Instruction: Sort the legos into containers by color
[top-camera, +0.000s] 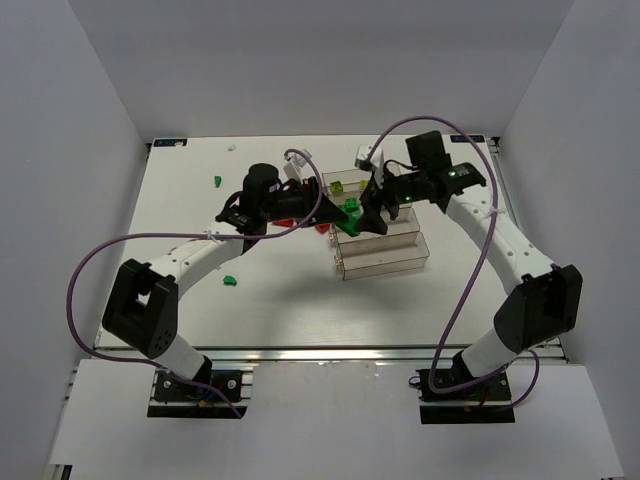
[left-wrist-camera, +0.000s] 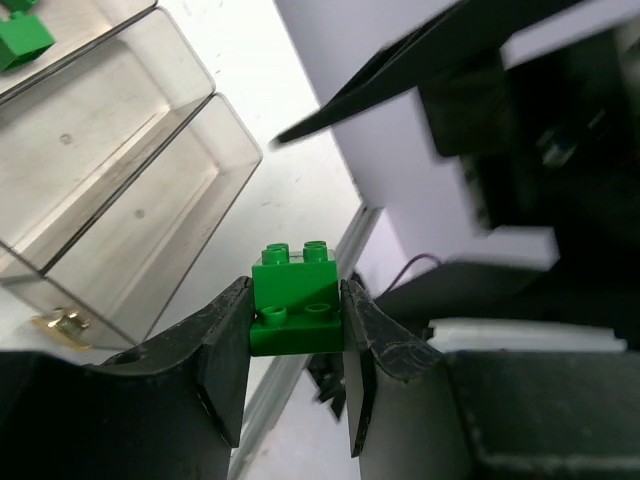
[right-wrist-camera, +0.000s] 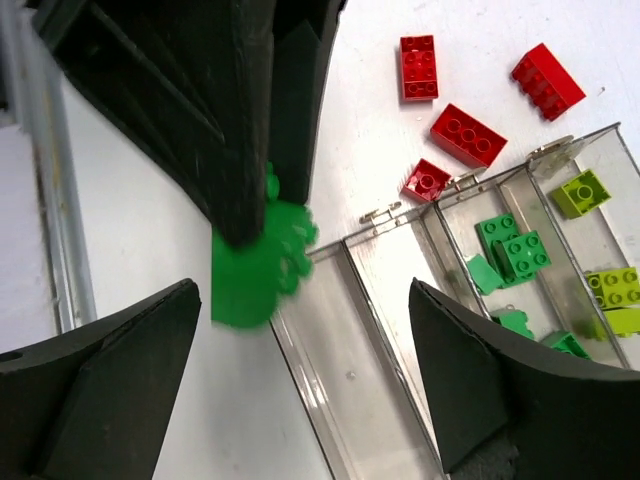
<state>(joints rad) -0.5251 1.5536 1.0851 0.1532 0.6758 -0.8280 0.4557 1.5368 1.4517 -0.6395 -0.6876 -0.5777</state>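
1. Fingers (left-wrist-camera: 225, 350) of left gripper (left-wrist-camera: 296, 320) clamped on green lego (left-wrist-camera: 295, 270), one pad on each side.
2. Right gripper (right-wrist-camera: 310, 390) fingers spread wide, over the trays (right-wrist-camera: 335, 365).
3. Red legos (right-wrist-camera: 465, 130) loose on table (right-wrist-camera: 370, 60), just past tray ends.

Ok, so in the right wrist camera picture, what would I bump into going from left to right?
Blurry green lego → small red lego → bunch of green legos → yellow-green lego. I skipped the other red ones because they overlap across.
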